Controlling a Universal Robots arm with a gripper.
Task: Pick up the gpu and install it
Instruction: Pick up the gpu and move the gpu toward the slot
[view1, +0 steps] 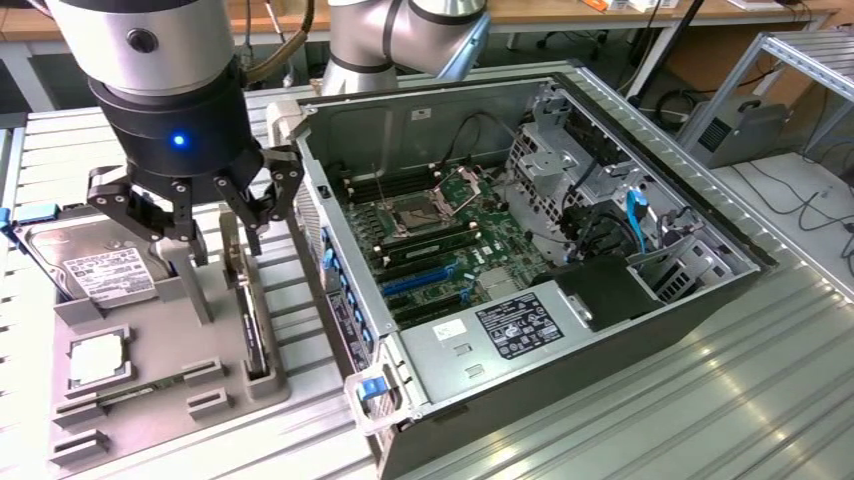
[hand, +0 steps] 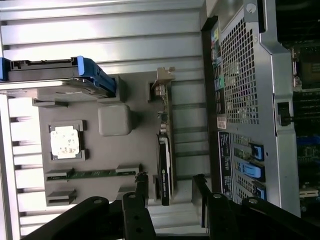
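I have the gripper (view1: 214, 228) hanging above the grey tray (view1: 160, 395), fingers spread wide and holding nothing. The gpu (view1: 251, 320) is not yet picked up. It stands on its thin edge in a slot along the tray's side nearest the open computer case (view1: 561, 300), which lies to the exterior view's right of it.

What matters here is how the card lines up with the fingers. In the exterior view its long axis runs from far to near, roughly parallel to the wall of the case, and the bracket (hand: 163, 82) is at the far end, towards the hard drive (view1: 100, 268).

In the wrist view the gpu (hand: 165, 160) runs straight away from the gripper (hand: 171, 190), and the end opposite the bracket sits between the two dark fingers (hand: 141, 186). One finger is on each flat face, so the fingers' closing line crosses the card's thickness. The card lies closer to one finger than the other, so I judge the gripper slightly off centre. It looks clear above the card, touching nothing.
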